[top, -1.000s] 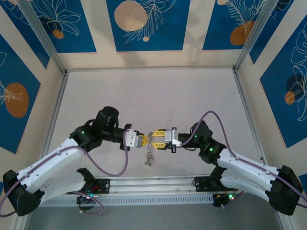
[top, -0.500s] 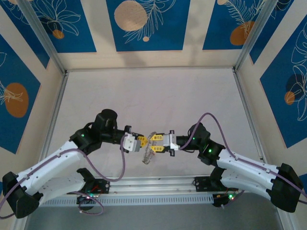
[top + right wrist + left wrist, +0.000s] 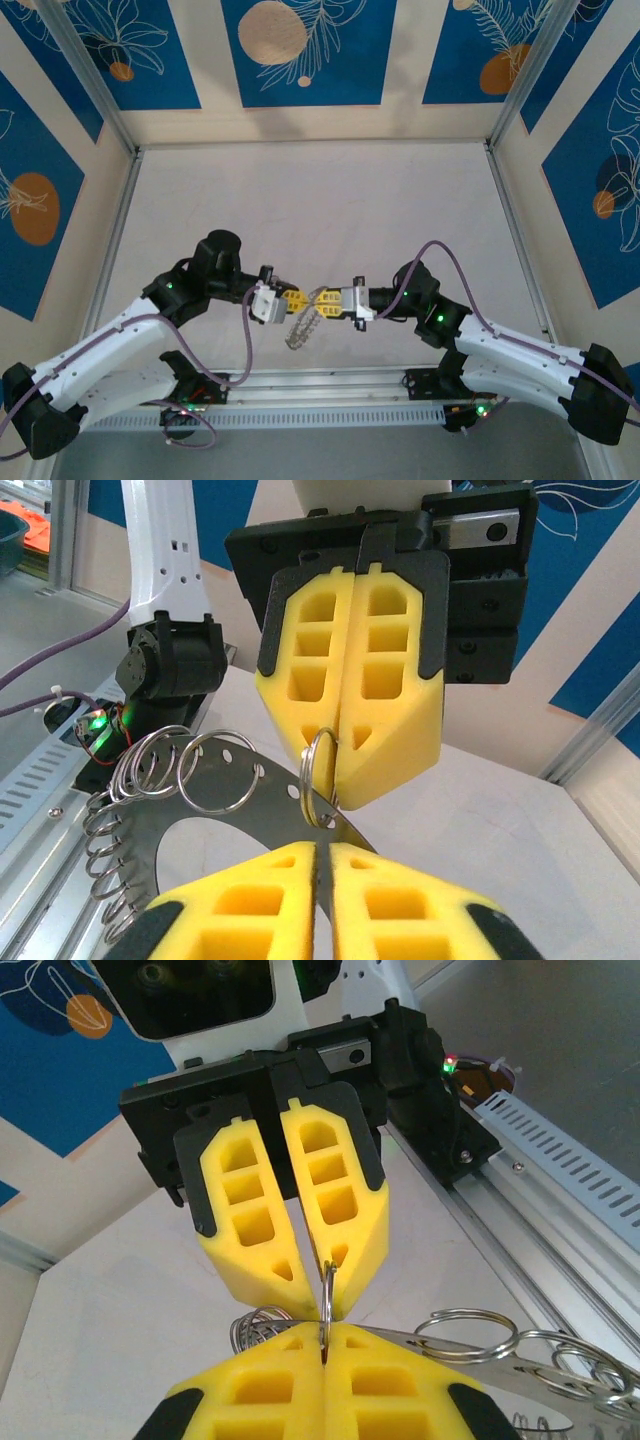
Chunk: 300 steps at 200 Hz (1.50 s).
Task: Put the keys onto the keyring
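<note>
The keyring (image 3: 150,825) is held in the air above the table (image 3: 300,200). The left gripper (image 3: 335,780) is clenched on one small loop of it; the right gripper (image 3: 322,1285) seems nearly closed, its grip uncertain. Light, stiff, slippery metal: the flat plate should be pinched.

Two white and black arms reach in from the near side of the pale table (image 3: 320,200) and meet in the middle. The left gripper (image 3: 296,298) and the right gripper (image 3: 319,303) are yellow and touch tip to tip. The silvery keyring (image 3: 300,331) hangs just below them, tilted.
</note>
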### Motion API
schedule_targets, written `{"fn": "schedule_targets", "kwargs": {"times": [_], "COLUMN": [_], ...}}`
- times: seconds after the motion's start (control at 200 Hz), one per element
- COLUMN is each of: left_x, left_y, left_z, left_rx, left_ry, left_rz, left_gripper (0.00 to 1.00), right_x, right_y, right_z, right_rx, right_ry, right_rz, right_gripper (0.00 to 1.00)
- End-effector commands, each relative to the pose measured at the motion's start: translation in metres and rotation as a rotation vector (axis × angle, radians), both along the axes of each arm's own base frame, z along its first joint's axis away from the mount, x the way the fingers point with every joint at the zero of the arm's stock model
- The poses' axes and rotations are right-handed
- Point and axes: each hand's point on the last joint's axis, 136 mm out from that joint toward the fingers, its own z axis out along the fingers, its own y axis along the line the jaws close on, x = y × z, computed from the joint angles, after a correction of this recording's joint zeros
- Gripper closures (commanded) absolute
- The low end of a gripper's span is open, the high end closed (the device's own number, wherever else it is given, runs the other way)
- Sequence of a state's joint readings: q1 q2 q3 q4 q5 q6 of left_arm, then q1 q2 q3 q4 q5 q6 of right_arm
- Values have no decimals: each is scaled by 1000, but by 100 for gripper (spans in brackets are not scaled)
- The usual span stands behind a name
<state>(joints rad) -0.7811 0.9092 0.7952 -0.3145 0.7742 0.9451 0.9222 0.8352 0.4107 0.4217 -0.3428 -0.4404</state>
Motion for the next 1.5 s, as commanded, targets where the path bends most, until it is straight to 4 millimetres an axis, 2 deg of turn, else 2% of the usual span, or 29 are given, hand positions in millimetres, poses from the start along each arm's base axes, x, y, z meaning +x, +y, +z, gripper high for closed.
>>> {"fn": "schedule_targets", "kwargs": {"times": [0.0,0.11,0.175,0.29,0.46,0.61,0.79,0.945,1.025,1.135,1.165,1.33,1.495], "left_x": [-11,-10,-8,-1,8,10,11,15,17,17,17,8,-2], "left_y": [-3,-4,-4,-7,-8,-8,-7,-7,-6,3,6,20,18], "left_z": [15,15,13,13,11,12,12,5,6,1,-1,2,11], "left_rx": [-51,-45,-37,-27,-8,-6,-5,17,26,70,80,89,63], "left_ry": [-20,-13,-7,3,12,14,10,6,9,7,0,-49,-43], "left_rz": [-80,-76,-69,-34,10,26,39,60,79,115,123,129,65], "left_gripper": [100,100,100,100,100,100,100,100,100,61,55,46,48], "right_x": [-4,-4,-5,-6,-1,3,10,13,13,5,1,-16,-24], "right_y": [-2,-2,-2,-1,1,2,5,12,12,7,5,-7,-12], "right_z": [3,5,7,7,7,5,-4,3,4,8,10,2,-1], "right_rx": [18,32,39,40,41,33,-17,8,14,63,88,140,128], "right_ry": [-31,-41,-45,-42,-55,-58,-57,-64,-74,-122,-159,-429,-590], "right_rz": [0,-5,-3,-2,-40,-62,-110,-126,-123,-90,-74,-3,59], "right_gripper": [82,74,73,78,79,83,82,100,100,100,100,100,100]}}
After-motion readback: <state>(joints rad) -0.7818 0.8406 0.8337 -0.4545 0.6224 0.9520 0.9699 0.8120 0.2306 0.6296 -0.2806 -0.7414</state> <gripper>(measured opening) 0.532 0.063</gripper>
